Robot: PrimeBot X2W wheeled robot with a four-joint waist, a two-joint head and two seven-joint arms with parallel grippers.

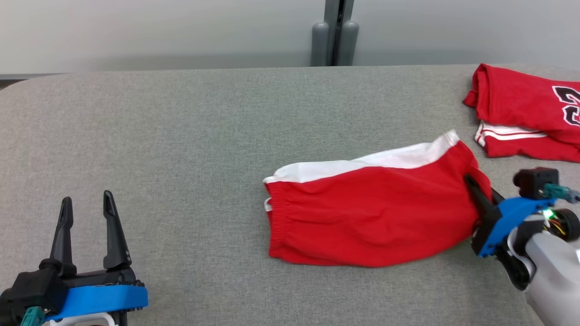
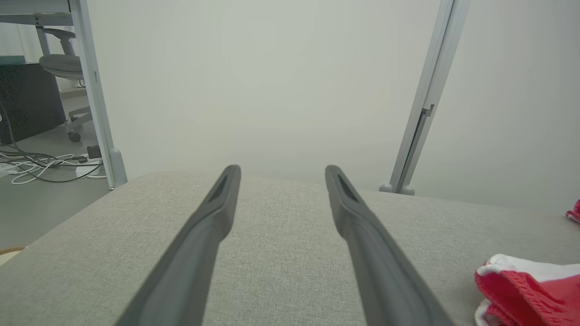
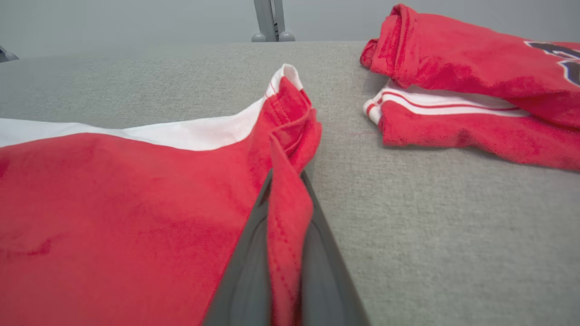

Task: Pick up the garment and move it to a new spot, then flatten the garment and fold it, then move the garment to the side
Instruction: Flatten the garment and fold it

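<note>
The garment (image 1: 371,213) is a pair of red shorts with a white side panel, lying folded on the grey table, waistband toward the left. My right gripper (image 1: 473,188) is shut on its right hem; in the right wrist view the red hem (image 3: 285,217) is pinched between the two dark fingers. My left gripper (image 1: 87,201) stands open at the lower left, far from the garment, nothing between its fingers (image 2: 213,213). The garment's waistband end (image 2: 525,285) appears at the lower right of the left wrist view.
A second red garment (image 1: 525,113) with white stripes and a dark number lies folded at the table's far right, also in the right wrist view (image 3: 471,90). A grey post (image 1: 335,36) stands behind the table (image 1: 181,136). An office chair (image 2: 63,68) and floor cables lie beyond the table's left end.
</note>
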